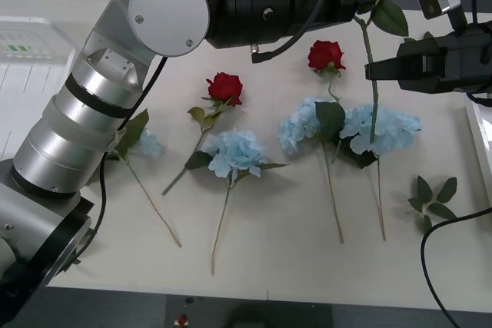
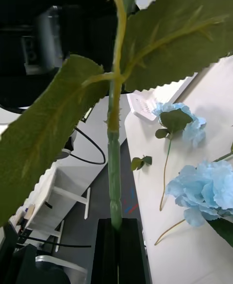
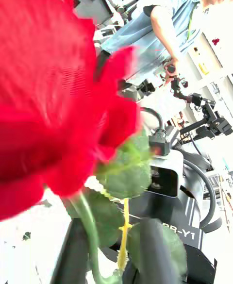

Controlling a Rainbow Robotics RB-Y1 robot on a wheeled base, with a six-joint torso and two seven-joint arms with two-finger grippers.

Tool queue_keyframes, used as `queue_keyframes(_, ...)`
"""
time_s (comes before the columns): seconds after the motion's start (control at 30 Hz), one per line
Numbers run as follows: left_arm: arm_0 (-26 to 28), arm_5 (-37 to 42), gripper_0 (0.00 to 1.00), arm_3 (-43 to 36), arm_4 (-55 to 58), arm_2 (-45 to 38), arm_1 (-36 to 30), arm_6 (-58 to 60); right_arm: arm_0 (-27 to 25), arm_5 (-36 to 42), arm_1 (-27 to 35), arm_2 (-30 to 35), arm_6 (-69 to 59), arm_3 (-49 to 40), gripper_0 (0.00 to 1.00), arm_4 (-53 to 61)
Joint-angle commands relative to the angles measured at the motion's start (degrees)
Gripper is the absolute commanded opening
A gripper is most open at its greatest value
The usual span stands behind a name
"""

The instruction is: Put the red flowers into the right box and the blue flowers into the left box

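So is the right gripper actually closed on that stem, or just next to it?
Closed on it: the right gripper pinches the green stem, which hangs lifted over the blue flowers.

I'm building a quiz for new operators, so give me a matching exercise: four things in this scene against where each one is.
Things:
1. green stem
2. leaf sprig
3. red rose
4. ribbed tray

Places:
a. far left of the table
b. upright, clamped in the right tool
c. lying flat just beyond a blue flower
d. near the right edge, by the black cable

Pairs: 1-b, 2-d, 3-c, 4-a
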State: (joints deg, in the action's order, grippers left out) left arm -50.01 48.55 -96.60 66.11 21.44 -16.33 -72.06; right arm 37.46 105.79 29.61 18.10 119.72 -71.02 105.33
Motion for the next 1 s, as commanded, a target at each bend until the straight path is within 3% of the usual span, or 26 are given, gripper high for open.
queue_keyframes(0.03, -1.2, 0.0, 1.00, -1.7, 0.5, 0.2, -0.1, -0.6, 1.4, -0.1, 0.6, 0.9, -2.2, -1.6, 0.00, 0.1)
queue_keyframes(0.27, -1.2, 0.0, 1.00, -1.7, 0.5, 0.2, -0.1, -0.6, 1.4, -0.1, 1.8, 1.1, -2.4, -1.6, 0.00, 0.0)
queue_keyframes(0.67, -1.2, 0.0, 1.00, -1.7, 0.5, 0.2, -0.1, -0.6, -1.6, -0.1, 12.1, 3.4, -3.8, -1.6, 0.00, -9.4)
queue_keyframes(0.77, 2.0, -0.4, 1.00, -0.6, 1.2, 1.5, -1.4, -0.1, -3.3, -0.6, 14.8, 4.5, -4.3, -1.6, 0.00, -11.8)
queue_keyframes(0.9, 4.0, -0.5, 1.00, -3.8, 9.3, 1.4, -8.9, 0.2, -5.9, -1.8, 18.9, 6.1, -5.1, -1.4, 0.00, -14.6)
queue_keyframes(1.0, 9.0, 2.7, 1.00, -9.0, 20.1, 0.7, -17.1, 0.4, -7.8, -2.9, 22.2, 7.2, -5.5, 0.5, 0.00, -17.6)
